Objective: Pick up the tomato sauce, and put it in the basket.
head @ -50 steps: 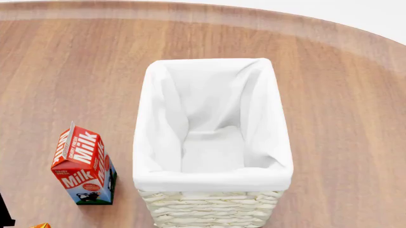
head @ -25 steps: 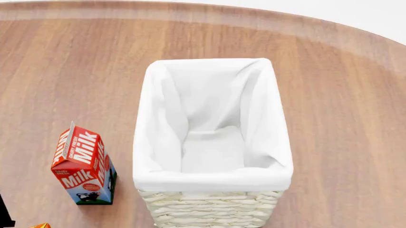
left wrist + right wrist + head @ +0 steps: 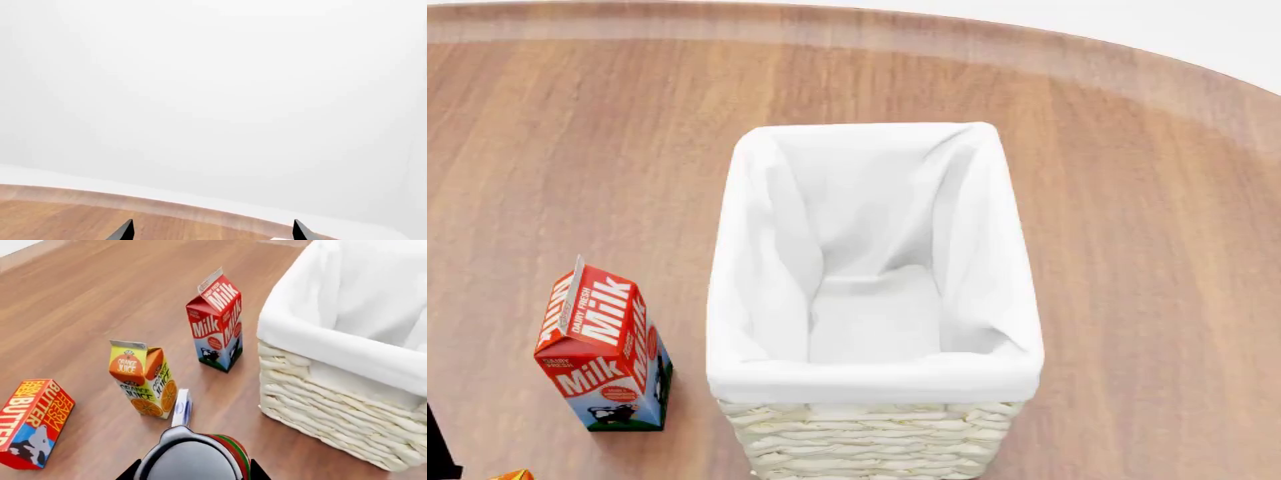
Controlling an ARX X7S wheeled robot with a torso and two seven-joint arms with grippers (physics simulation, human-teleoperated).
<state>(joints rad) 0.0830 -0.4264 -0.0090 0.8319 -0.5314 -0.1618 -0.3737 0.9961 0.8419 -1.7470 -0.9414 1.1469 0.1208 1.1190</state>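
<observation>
Unmoved: one basket (image 3: 874,300), one milk carton (image 3: 603,352).

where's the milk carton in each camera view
Head view: milk carton stands at lower left, beside the basket.
Right wrist view: milk carton upper middle, next to the basket.
Left wrist view: not in it.
Shared landmark: the basket.

A: Basket (image 3: 874,440)?
B: Cream weave, white lining.
A: Cartons?
B: Milk (image 3: 217,320) red, white and blue; juice (image 3: 142,378) yellow and orange; butter (image 3: 30,421) red, yellow lettering.
A: The can (image 3: 193,457)?
B: Silver top, red-green stripes. Table (image 3: 587,150) brown woodgrain.
</observation>
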